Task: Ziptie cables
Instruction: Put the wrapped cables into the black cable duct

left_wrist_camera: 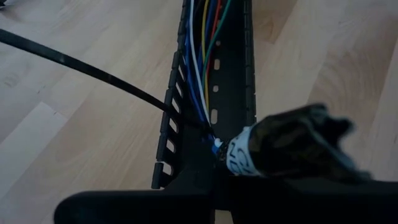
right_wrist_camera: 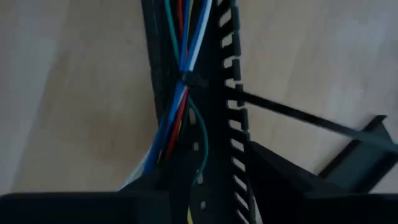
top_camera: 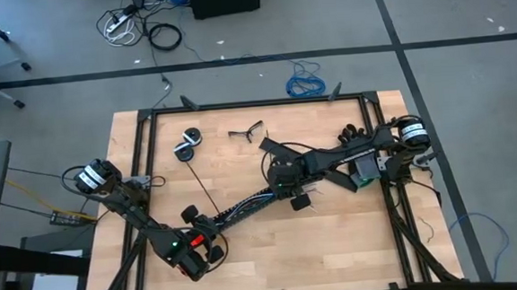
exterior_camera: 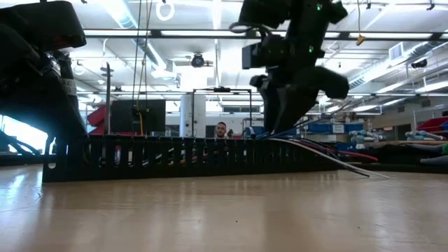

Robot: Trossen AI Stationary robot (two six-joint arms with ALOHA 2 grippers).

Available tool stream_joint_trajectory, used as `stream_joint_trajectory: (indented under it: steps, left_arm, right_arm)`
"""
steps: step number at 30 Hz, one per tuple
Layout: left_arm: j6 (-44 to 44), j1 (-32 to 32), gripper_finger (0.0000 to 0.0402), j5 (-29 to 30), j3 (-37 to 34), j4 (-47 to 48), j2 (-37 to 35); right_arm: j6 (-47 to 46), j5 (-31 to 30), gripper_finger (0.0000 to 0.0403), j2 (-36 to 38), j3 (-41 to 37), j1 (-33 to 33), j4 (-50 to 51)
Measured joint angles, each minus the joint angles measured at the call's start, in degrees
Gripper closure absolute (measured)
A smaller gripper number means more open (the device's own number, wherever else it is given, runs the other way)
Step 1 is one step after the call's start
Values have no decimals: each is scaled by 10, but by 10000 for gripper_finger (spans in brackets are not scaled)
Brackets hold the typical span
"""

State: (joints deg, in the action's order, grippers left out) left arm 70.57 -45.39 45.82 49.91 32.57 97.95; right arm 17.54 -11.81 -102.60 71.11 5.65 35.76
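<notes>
High view. A long black slotted plastic cable duct [top_camera: 244, 205] lies aslant on the pale wooden table [top_camera: 354, 238], running from the left gripper [top_camera: 195, 246] near the front edge up to the right gripper [top_camera: 299, 196] at mid-table. The bundle of thin coloured wires [top_camera: 253, 202] lies inside the duct. A thin straight black plastic ziptie tail [top_camera: 202, 183] slants away from the duct toward two small round dark reels [top_camera: 186, 144]. The left fingers are pressed together; what they hold cannot be told here. Whether the right fingers are spread cannot be told here.

Low view. The duct [exterior_camera: 189, 157] stands across the table like a low fence. The wires [exterior_camera: 329, 155] splay out of its end and droop toward the table. The right gripper [exterior_camera: 280, 91] hangs just above that end.

Left wrist view. The duct's channel [left_wrist_camera: 227, 68] holds white, blue, yellow, red and green wires [left_wrist_camera: 202, 62]. A ziptie [left_wrist_camera: 87, 70] enters through a side slot and meets the bundle. A dark wrapped end with a white printed band [left_wrist_camera: 242, 155] sits at the near end.

Right wrist view. A ziptie loop [right_wrist_camera: 189, 81] cinches the wires [right_wrist_camera: 180, 106] inside the duct [right_wrist_camera: 233, 124]; its tail [right_wrist_camera: 298, 115] passes out through the slotted wall.

Judgement: one tie appears to be fastened, and the right gripper seems to be letting go. The next move calls for securing another stretch of the bundle.
</notes>
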Motion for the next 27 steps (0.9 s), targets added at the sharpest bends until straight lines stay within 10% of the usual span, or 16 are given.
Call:
stream_joint_trajectory:
  steps: [27]
  left_arm:
    - [1, 0, 401, -1, 0, 1, 0]
  right_arm:
    - [-242, -129, 278, 34, 103, 128, 298]
